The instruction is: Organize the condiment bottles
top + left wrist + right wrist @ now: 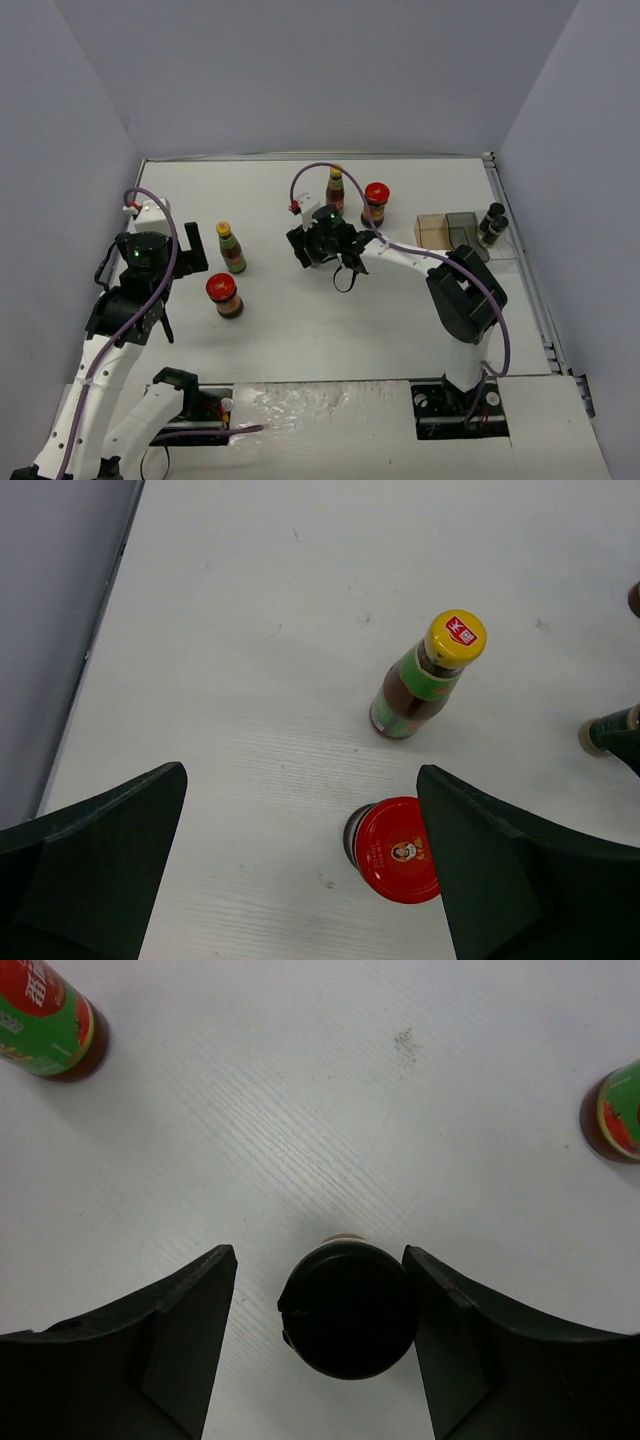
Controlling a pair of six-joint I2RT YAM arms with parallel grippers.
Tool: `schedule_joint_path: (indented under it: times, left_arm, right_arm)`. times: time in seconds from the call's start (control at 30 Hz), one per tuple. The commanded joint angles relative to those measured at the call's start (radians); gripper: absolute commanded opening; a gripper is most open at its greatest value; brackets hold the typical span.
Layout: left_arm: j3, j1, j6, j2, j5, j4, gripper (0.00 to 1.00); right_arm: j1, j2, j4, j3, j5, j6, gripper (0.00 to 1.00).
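Note:
A black-capped shaker (pixel 348 1307) stands upright between the fingers of my right gripper (pixel 318 1260). The right finger is at the cap and the left one stands a gap away, so the jaws are open around it. In the top view this gripper (pixel 322 243) hides the shaker. My left gripper (pixel 302 775) is wide open above the table, with a red-lidded jar (pixel 395 850) just inside its right finger and a yellow-capped bottle (pixel 425 675) beyond. A second yellow-capped bottle (pixel 335 190) and red-lidded jar (pixel 376 203) stand behind the right gripper. Two shakers (pixel 492 222) stand at the far right.
The clear brownish tray (pixel 450 232) sits right of centre, next to the two shakers. The left bottle (pixel 231 248) and jar (pixel 224 295) stand close by my left gripper (pixel 190 250). Grey walls close in the table on three sides.

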Motion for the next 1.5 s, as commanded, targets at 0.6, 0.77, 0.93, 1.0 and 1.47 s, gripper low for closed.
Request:
schedule_joint_path:
  times: [0.6, 0.77, 0.93, 1.0, 1.47]
  left_arm:
    - [-0.026, 0.017, 0.015, -0.075, -0.047, 0.066, 0.97]
    - [-0.026, -0.003, 0.019, -0.084, -0.066, 0.065, 0.97]
    - [-0.028, -0.031, 0.022, -0.087, -0.085, 0.062, 0.97]
    - [-0.026, -0.038, 0.024, -0.082, -0.089, 0.062, 0.97]
    - [-0.023, -0.049, 0.017, -0.01, -0.101, 0.065, 0.97]
  right_arm:
    - [-0.383, -0.649, -0.182, -0.267, 0.398, 0.279, 0.0]
    - [-0.65, -0.679, -0.224, -0.265, 0.362, 0.308, 0.0]
    - [-0.819, -0.63, -0.217, -0.246, 0.371, 0.299, 0.0]
    - [-0.859, -0.605, -0.202, -0.242, 0.401, 0.29, 0.0]
    - [-0.99, -0.511, -0.045, -0.276, 0.405, 0.256, 0.0]
